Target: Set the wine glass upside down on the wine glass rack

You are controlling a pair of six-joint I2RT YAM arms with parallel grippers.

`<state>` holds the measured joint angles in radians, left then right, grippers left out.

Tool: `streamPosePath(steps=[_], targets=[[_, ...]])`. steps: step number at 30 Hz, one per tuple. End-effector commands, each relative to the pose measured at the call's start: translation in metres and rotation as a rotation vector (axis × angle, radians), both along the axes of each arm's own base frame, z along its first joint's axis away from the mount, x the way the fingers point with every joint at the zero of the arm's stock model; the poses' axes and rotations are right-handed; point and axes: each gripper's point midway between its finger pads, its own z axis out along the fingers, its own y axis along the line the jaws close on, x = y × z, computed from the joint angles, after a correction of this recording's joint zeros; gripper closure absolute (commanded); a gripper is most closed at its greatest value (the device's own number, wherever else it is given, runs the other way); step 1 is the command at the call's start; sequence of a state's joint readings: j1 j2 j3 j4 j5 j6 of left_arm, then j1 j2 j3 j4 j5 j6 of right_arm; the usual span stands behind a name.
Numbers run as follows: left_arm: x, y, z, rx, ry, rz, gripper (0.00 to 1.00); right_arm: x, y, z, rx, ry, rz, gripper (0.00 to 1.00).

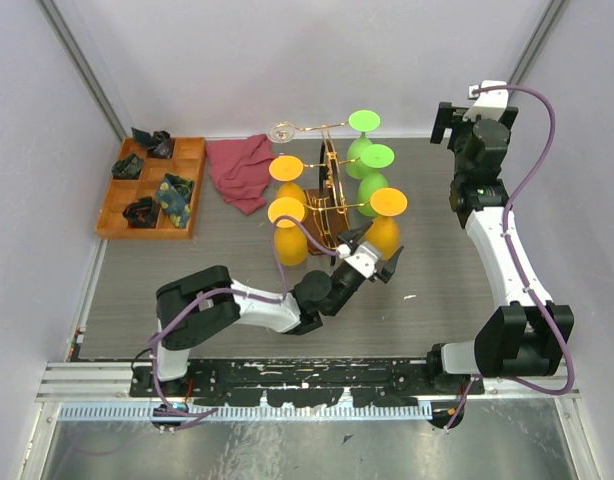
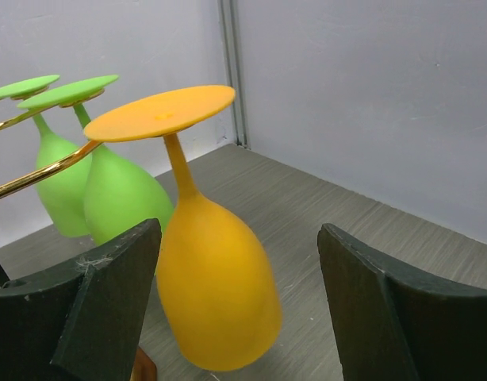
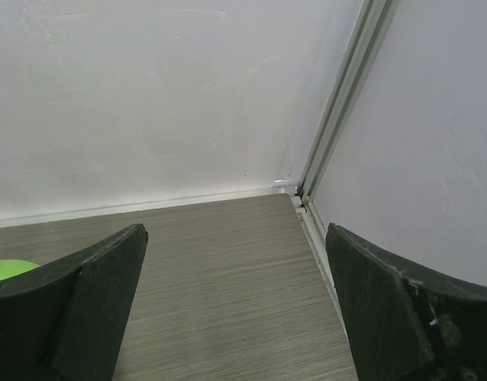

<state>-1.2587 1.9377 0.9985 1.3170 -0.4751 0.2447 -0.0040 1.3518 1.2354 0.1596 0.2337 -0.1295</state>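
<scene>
The gold wire wine glass rack (image 1: pixel 330 190) stands mid-table on a dark wooden base. Orange and green wine glasses hang upside down from its arms. The nearest orange wine glass (image 1: pixel 385 225) hangs on the front right arm; in the left wrist view it (image 2: pixel 212 278) hangs by its foot from a gold arm (image 2: pixel 45 171), bowl between my fingers but not gripped. My left gripper (image 1: pixel 375 262) is open just in front of it. My right gripper (image 1: pixel 457 125) is open and empty, high at the back right corner. One clear glass (image 1: pixel 283 131) sits at the rack's top.
A wooden compartment tray (image 1: pixel 152 187) with small dark items lies at the back left. A red cloth (image 1: pixel 240 170) lies between the tray and the rack. Two green glasses (image 2: pixel 85 190) hang behind the orange one. Walls close the back and sides.
</scene>
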Motion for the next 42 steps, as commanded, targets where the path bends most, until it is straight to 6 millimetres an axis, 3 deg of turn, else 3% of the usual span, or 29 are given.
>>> streamPosePath(steps=[1, 4, 6, 12, 16, 19, 22, 27, 31, 35, 42], targets=[[-0.023, 0.01, 0.03, -0.015, -0.05, 0.007, 0.13, -0.009, 0.004, 0.039, 0.009, -0.094, 0.032, 0.0], [-0.038, 0.016, 0.037, 0.017, -0.079, 0.016, 0.13, -0.012, 0.007, 0.043, 0.004, -0.079, 0.049, 0.0], [-0.045, 0.024, 0.047, 0.027, -0.093, 0.048, 0.08, -0.015, 0.007, 0.047, 0.008, -0.068, 0.048, 0.0], [-0.047, 0.057, 0.1, 0.045, -0.094, 0.153, 0.06, -0.022, 0.006, 0.07, 0.029, -0.061, 0.04, 0.0], [-0.036, 0.087, 0.155, 0.066, -0.096, 0.278, 0.04, -0.027, 0.003, 0.088, 0.04, -0.092, 0.021, 0.0], [-0.018, 0.126, 0.204, 0.059, -0.084, 0.416, 0.02, -0.029, -0.002, 0.092, 0.048, -0.097, -0.012, 0.0], [0.012, 0.167, 0.231, 0.033, -0.027, 0.485, 0.01, -0.027, -0.005, 0.088, 0.063, -0.082, -0.028, 0.0], [0.083, 0.245, 0.231, 0.003, 0.144, 0.545, 0.04, -0.021, -0.015, 0.079, 0.106, -0.027, -0.099, 0.0], [0.12, 0.302, 0.225, 0.034, 0.17, 0.672, 0.0, -0.02, -0.021, 0.081, 0.124, -0.012, -0.139, 0.0], [0.137, 0.331, 0.213, 0.013, 0.224, 0.692, 0.02, -0.025, -0.027, 0.081, 0.148, -0.02, -0.181, 0.0], [0.15, 0.354, 0.2, 0.041, 0.249, 0.734, 0.02, -0.033, -0.033, 0.083, 0.168, -0.039, -0.23, 0.0]])
